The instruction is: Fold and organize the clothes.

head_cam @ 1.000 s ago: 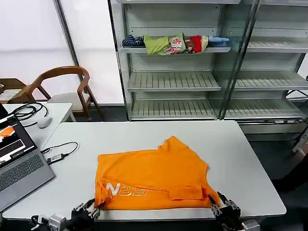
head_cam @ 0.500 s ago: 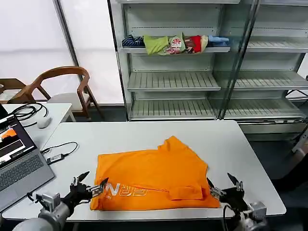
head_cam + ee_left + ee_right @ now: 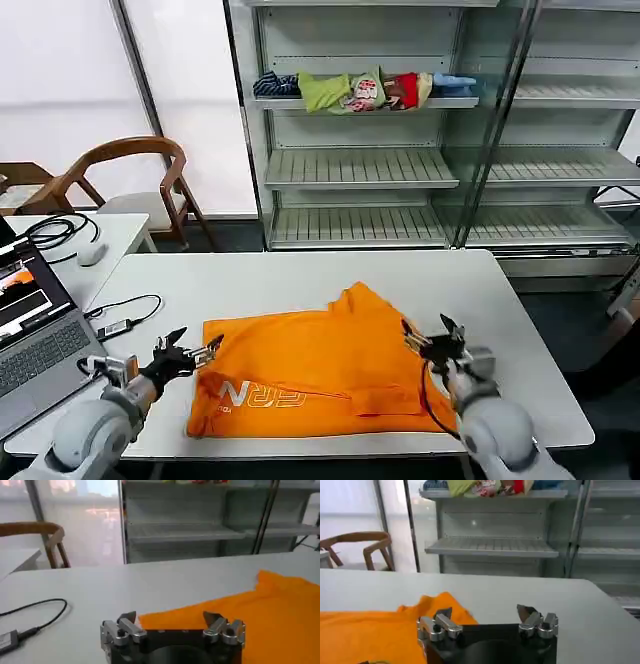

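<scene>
The clothes are one bright orange T-shirt (image 3: 320, 355) lying partly folded on the white table (image 3: 300, 275), with white lettering near its front edge. My left gripper (image 3: 197, 343) hovers open at the shirt's left edge, nothing between its fingers. In the left wrist view the left gripper (image 3: 170, 619) stands wide open just short of the orange cloth (image 3: 250, 612). My right gripper (image 3: 428, 330) is open at the shirt's right edge, beside the sleeve. The right wrist view shows the right gripper (image 3: 484, 612) open and empty, with the T-shirt (image 3: 370, 632) off to one side.
An open laptop (image 3: 40, 345) and a cable with adapter (image 3: 115, 326) lie on the table's left. A wooden chair (image 3: 135, 175) and a second table stand behind. Metal shelves (image 3: 360, 170) at the back hold a row of green, red and blue garments (image 3: 355, 92).
Both grippers have left the table's front edge and moved away from me along the shirt's sides, now open. The shirt's front edge has shifted a little.
</scene>
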Controlling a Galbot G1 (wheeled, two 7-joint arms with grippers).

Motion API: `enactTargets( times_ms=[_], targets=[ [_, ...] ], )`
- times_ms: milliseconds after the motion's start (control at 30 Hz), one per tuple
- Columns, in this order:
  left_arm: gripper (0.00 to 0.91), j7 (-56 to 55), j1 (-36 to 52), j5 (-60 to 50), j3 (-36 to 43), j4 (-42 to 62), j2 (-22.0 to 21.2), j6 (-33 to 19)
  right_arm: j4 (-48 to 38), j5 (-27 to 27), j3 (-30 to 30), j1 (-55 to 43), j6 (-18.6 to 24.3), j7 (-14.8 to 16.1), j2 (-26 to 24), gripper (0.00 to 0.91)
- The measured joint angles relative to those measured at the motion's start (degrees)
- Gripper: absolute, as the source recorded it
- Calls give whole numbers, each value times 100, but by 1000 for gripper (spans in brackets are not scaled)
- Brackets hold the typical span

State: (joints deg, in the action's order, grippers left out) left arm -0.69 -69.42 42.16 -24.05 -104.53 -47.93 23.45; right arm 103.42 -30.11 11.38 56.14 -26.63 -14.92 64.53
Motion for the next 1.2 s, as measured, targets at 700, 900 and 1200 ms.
enactTargets(
  times_ms=[700,900,1200],
  targets=[
    [907,157,1337,32,829,1371,-63,129,-2944,369,-921,-2257,-93,149,1356,907],
    [907,243,1383,46,840,1428,-34,182,-3380,449,-982,-2423,-84,220,1544,907],
    [907,271,1372,19,849,1499,-81,179,-3699,452,-992,-2565,-99,239,1628,907]
  ],
)
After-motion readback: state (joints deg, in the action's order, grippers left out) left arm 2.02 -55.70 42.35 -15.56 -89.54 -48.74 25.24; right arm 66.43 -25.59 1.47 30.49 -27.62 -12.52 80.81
